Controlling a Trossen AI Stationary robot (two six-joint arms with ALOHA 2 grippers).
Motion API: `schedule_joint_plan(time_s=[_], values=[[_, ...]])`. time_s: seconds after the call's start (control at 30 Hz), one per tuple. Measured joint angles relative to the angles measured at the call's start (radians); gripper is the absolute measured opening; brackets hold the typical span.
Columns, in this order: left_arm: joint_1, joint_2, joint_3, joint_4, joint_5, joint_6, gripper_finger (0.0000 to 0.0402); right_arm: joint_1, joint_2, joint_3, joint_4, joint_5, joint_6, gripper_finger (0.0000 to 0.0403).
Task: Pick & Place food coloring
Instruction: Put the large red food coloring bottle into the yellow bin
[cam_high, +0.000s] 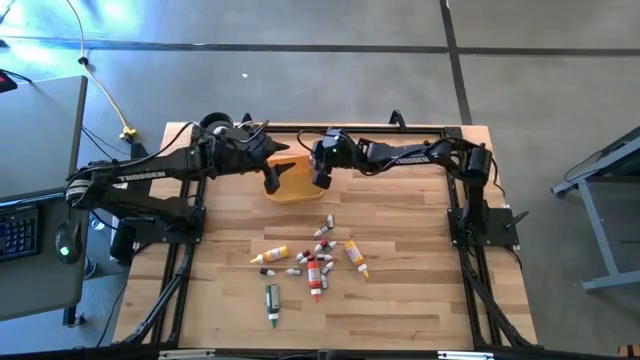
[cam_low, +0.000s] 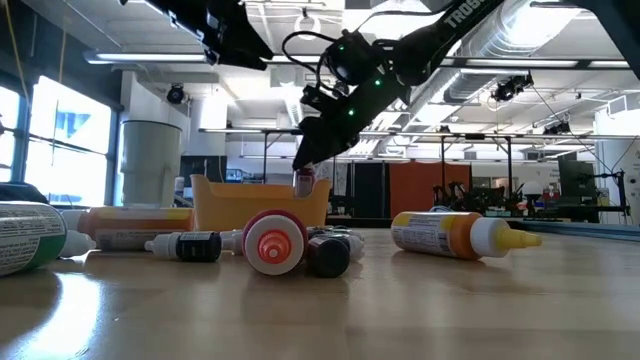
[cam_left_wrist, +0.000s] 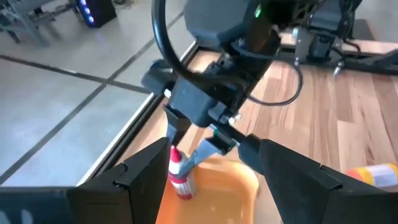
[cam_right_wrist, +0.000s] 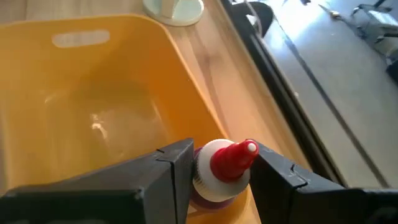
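While our right pincer (cam_right_wrist: 214, 180) hangs over the yellow-orange tray (cam_high: 290, 190), it is clenched on a small food coloring bottle (cam_left_wrist: 180, 176) with a red tip, white collar and red label, gripping it just under the collar so the nozzle stays free and the body points down toward the tray. We judge this to be the drop-off step: the bottle sits above the tray's edge nearest the right arm, not yet clearly over the middle of the basin, so a slight move inward before letting go would keep it from striking the rim. Our left pincer (cam_high: 271, 183) waits just beside the tray on the opposite side, released and holding nothing, its fingers spread wide either side of the tray in its own wrist view. The tray itself looks bare inside, so we take most of the work to lie ahead. All other food coloring bottles (cam_high: 315, 262) lie scattered on the tabletop (cam_high: 420, 290), well apart from the tray on the side towards the low camera: yellow tubes, red ones, dark ones and a green one. "TROSSEN" can be read on the left arm; the bottles' labels carry print too small to make out.
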Motion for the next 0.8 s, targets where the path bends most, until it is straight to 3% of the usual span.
schedule_joint_plan(time_s=[0.6,0.8], values=[[0.0,-0.009,0.0,-0.007,0.004,-0.003,0.0246,-0.009,0.044,-0.019,0.036,-0.002,-0.039,0.0126],[0.0,-0.009,0.0,-0.007,0.003,-0.016,0.0246,-0.009,0.056,-0.018,0.042,0.025,-0.062,0.0165]])
